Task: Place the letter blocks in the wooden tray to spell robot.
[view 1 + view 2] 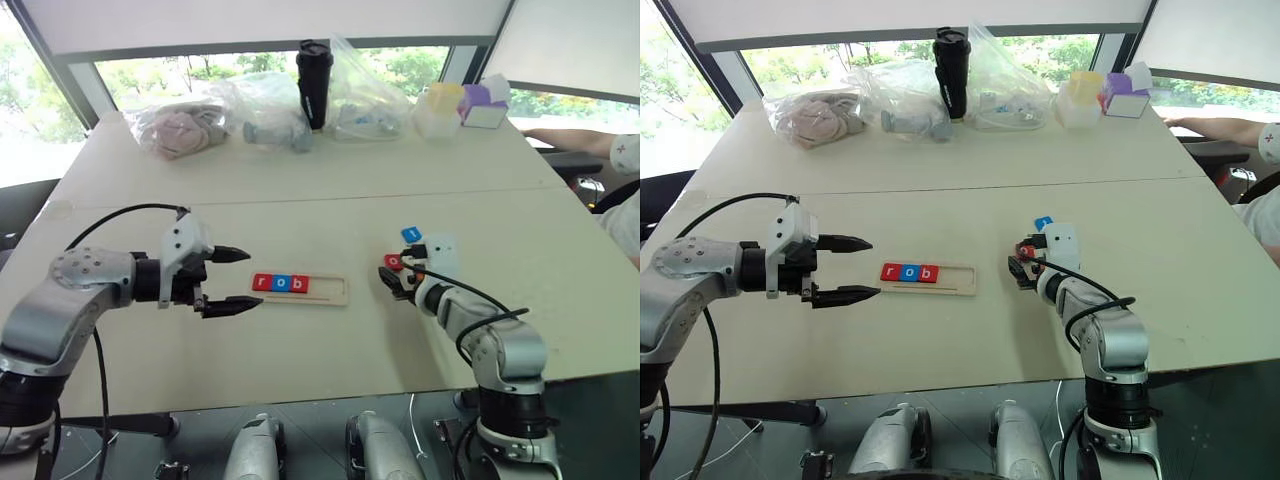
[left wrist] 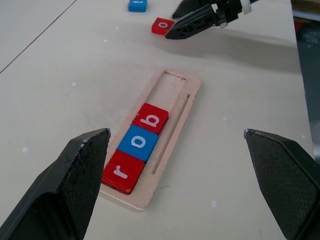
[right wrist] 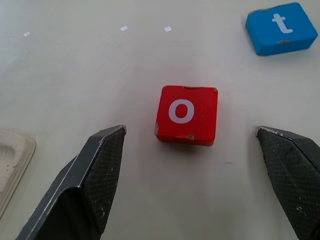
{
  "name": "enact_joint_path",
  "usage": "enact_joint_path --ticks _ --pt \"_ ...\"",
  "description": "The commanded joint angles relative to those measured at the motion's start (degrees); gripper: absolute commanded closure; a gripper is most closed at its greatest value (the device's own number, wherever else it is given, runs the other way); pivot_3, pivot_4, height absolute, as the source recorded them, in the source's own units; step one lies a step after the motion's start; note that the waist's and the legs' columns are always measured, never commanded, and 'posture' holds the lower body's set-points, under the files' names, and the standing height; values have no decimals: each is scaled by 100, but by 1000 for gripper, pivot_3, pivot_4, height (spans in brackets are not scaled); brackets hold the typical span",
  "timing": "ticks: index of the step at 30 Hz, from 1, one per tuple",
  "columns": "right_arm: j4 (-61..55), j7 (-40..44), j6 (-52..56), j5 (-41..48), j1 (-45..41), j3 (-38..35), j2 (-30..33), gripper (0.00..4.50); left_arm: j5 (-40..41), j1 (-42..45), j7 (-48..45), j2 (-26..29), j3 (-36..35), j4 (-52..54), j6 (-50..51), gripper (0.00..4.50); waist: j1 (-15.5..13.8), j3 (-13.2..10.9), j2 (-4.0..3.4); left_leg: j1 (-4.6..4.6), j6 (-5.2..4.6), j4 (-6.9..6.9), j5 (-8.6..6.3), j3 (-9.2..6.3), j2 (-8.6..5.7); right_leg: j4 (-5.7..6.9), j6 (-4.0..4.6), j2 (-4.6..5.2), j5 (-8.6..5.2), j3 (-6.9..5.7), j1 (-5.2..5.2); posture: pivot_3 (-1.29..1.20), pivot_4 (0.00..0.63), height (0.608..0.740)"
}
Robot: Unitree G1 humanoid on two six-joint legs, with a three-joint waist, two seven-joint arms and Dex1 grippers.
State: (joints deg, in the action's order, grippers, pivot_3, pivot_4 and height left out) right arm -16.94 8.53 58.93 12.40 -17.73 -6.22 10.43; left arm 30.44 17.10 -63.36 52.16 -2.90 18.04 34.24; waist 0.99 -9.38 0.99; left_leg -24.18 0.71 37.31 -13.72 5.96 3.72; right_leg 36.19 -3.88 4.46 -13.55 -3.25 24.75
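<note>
**Three tiles seated, two loose on the table**

The pale table (image 1: 300, 190) carries everything. Along its far edge lie clear plastic bags (image 1: 265, 110) holding bundled items, one with something pinkish (image 1: 180, 130), and a black tumbler (image 1: 313, 82) stands upright between them. Farther right at that edge sit a yellow box (image 1: 440, 108) and a purple box (image 1: 484, 104), just beside each other. A person's arm (image 1: 580, 140) rests at the far right corner.

The wooden tray (image 1: 325, 290) lies near the middle of the table, its long side running left to right. In its groove sit three letter blocks touching in a row at the left end: red "r" (image 2: 119, 173), blue "o" (image 2: 137, 142), red "b" (image 2: 151, 119). The right part of the groove is bare wood.

The left gripper (image 1: 232, 281) hovers just left of the tray, fingers spread wide and holding nothing, pointing toward the tray's filled end.

The right gripper (image 3: 192, 170) is low over the table to the right of the tray, its fingers spread on either side of a red "o" block (image 3: 186, 115) without touching it. The block lies flat on the table. A blue "t" block (image 3: 281, 27) lies near it, a little farther from the gripper, also flat.
</note>
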Motion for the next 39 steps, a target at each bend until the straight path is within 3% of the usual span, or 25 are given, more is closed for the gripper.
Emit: enact_joint_path --ticks 1,6,13,22,28,34,39 --pt "460 -56 -269 -137 -156 128 23 262 -28 -40 67 4 -90 143 -90 0 21 0 1 9 0 0 0 2 1 0 5 0 -3 1 -6 0 150 740" --pt "639 -152 -310 -304 -210 312 47 262 -17 -99 134 2 -118 159 -83 0 14 2 3 27 0 -1 0 0 3 0 11 1 -6 0 -21 0 150 740" --pt "878 -208 -408 -520 -96 592 -1 3329 -12 -141 201 -23 -94 167 -95 0 24 7 12 32 0 -8 0 0 5 0 11 2 -6 1 -21 0 150 740" --pt "-305 282 -427 -172 183 240 430 3319 -41 -153 145 -21 -59 77 -135 0 -12 6 11 36 1 -17 -1 -2 6 -5 11 4 -8 3 -21 0 150 740" --pt "-2025 599 772 468 684 -62 766 3319 -142 -100 33 -47 36 -77 -231 0 -23 6 9 1 0 -15 0 -1 3 -6 9 5 -8 2 7 0 150 740" --pt "-2963 297 1827 742 981 -32 336 3319 -242 18 -101 -57 156 -256 -355 0 -17 6 10 1 0 -16 -1 -6 6 -6 12 3 -8 1 11 0 150 740" --pt "-3186 -367 2306 401 1080 99 -85 3319 -227 8 -279 84 142 -154 -322 0 -23 6 10 -7 0 -14 -1 -8 5 -9 13 7 -8 2 16 0 150 740"
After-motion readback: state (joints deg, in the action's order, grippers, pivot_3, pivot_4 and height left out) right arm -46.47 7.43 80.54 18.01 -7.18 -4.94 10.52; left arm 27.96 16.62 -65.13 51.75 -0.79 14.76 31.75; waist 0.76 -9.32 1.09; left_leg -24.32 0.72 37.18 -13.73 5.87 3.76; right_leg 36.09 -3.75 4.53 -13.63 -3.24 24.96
